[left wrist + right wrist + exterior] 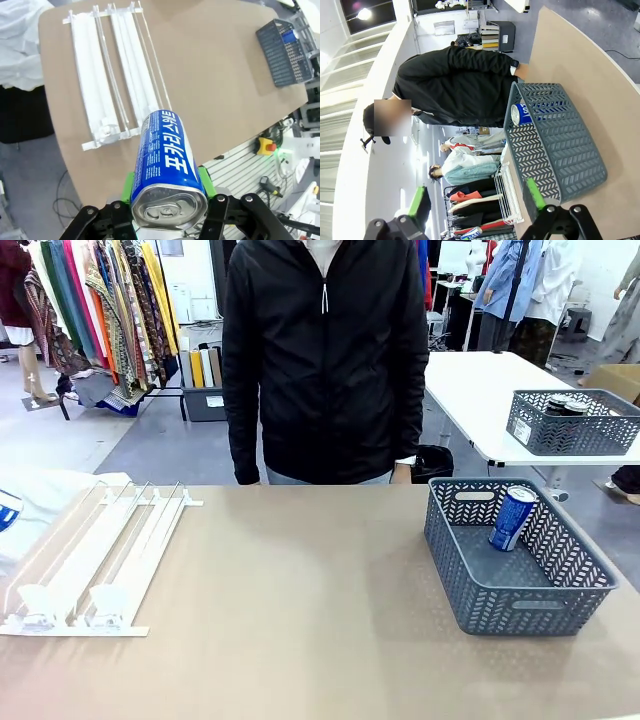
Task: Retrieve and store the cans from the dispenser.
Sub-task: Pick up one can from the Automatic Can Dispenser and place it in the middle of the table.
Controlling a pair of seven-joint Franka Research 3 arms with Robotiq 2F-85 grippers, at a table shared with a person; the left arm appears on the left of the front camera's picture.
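My left gripper (168, 186) is shut on a blue-and-white Pocari Sweat can (167, 160), its silver top facing the camera, held high above the table. Below it lies the white and clear dispenser (115, 75), whose lanes hold no cans; the front view shows the dispenser (100, 555) at the table's left. A second blue can (513, 518) leans inside the grey basket (520, 605) at the right. My right gripper (475, 200) is open, green pads wide apart, raised well off the basket (540, 155) with that can (520, 114) in it.
A person in a black jacket (325, 360) stands at the far side, between dispenser and basket. On a white table behind stands another grey basket (570, 430) holding black cans. White cloth (40, 500) lies left of the dispenser. The brown tabletop (300, 600) stretches bare between dispenser and basket.
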